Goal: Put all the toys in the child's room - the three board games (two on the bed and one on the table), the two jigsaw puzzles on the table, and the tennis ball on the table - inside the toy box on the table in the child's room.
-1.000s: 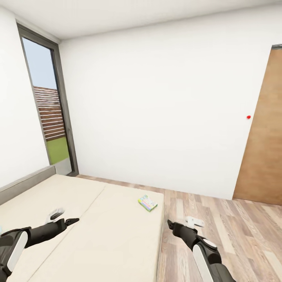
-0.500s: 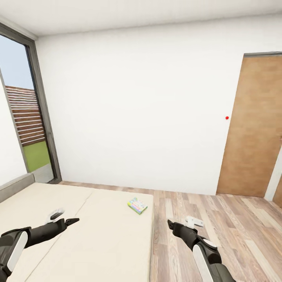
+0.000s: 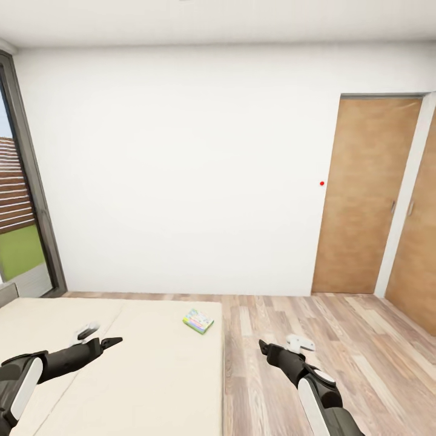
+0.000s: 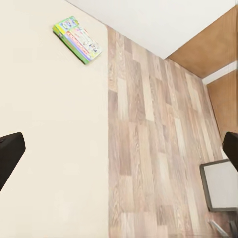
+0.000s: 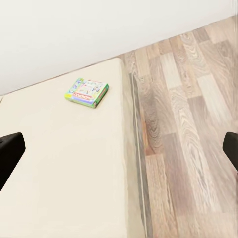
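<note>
Both grippers — left (image 3: pixel 117 341) and right (image 3: pixel 262 345) — hang open and empty while the view has swung right, the board game (image 3: pixel 198 321) near the bed's (image 3: pixel 151 387) far corner, not yet reached.

Looks like a bedroom in a home: low bed (image 3: pixel 151 363) with a plain beige mattress at 7 o'clock, wood-plank floor (image 3: pixel 339 327), bare white walls, brown doors (image 3: pixel 363 194) at 2 o'clock, and probably a tall dark-framed window (image 3: pixel 18 206) at 9 o'clock.
</note>
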Controlling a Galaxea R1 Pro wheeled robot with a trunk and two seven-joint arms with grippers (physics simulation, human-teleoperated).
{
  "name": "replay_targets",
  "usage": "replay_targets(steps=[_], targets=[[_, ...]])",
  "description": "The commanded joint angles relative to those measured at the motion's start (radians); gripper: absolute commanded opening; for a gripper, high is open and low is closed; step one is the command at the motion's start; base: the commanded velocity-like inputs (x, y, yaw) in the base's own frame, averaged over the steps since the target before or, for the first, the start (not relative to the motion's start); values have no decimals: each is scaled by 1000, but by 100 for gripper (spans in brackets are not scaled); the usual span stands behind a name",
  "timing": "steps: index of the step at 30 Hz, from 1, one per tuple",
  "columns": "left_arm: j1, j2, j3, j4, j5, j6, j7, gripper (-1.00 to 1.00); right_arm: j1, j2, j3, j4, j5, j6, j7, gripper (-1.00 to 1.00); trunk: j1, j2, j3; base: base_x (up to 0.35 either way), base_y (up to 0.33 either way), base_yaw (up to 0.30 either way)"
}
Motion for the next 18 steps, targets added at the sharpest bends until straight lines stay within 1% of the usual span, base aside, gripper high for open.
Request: replay_targets(steps=[1,4,7,14,18], targets=[[0,0,2,0,1,5,-3,100,0,1,-1,-1,-10,4,-6,100,0,-1,0,-48,176,-244],[0,1,2,0,2,5,-3,100,0,1,-1,-1,-10,4,-6,100,0,-1,2,-27,107,-178],[0,1,1,0,2,5,-3,100,0,1,0,-1,-10,4,-7,100,0,-1,4,-13,50,-88],[0,1,2,0,2,5,-3,100,0,1,1,-1,-10,5,-8,100,0,-1,1,-11,18,-31],[0,1,2,0,2,5,-4,100,0,1,1,-1,-10,6,-9,100,0,-1,-3,-67,46,-9]])
